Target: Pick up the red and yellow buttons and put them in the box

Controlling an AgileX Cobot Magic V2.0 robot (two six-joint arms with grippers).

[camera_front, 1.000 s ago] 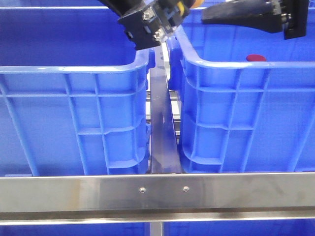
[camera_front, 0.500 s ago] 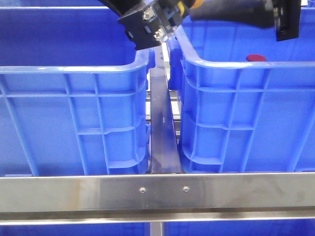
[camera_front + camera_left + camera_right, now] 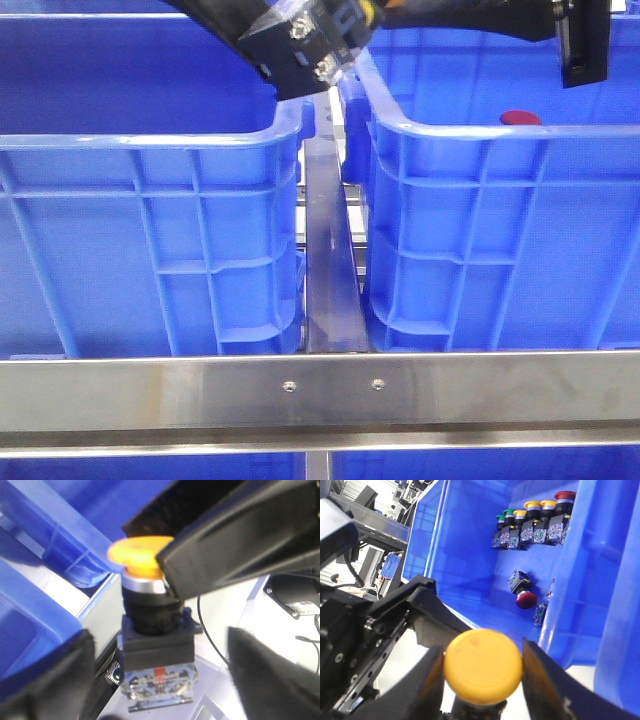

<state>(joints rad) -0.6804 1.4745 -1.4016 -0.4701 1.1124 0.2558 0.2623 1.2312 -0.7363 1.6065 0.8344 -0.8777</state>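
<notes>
Blue plastic crates, two, ribbed walls and thick rolled rims, fill the front view side by side: left crate (image 3: pixel 150 230), right crate (image 3: pixel 500 230). A narrow steel rail (image 3: pixel 330 260) runs between them; a steel crossbar (image 3: pixel 320 390) with two screws spans the foreground and hides the crates' bases.

Yellow push-button (image 3: pixel 142 562): domed cap, chrome collar, black body, clear contact block below. Held above the gap between the crates, at the top edge of the front view, where only its contact block (image 3: pixel 310 50) shows clearly.

Right gripper (image 3: pixel 482 672): fingers pressed against both sides of the yellow cap (image 3: pixel 483 667), seen from above in the right wrist view. In the front view it is cut off by the top edge.

Left gripper (image 3: pixel 160 680): dark blurred fingers stand wide apart, either side of the button's body, not touching it.

Crate interior, right wrist view only: a row of buttons (image 3: pixel 532 525) with green, yellow and red caps against the far wall; one red button (image 3: pixel 522 592) lying on its side on the floor. The front view shows just one red cap (image 3: pixel 520 118) over the right crate's rim.
</notes>
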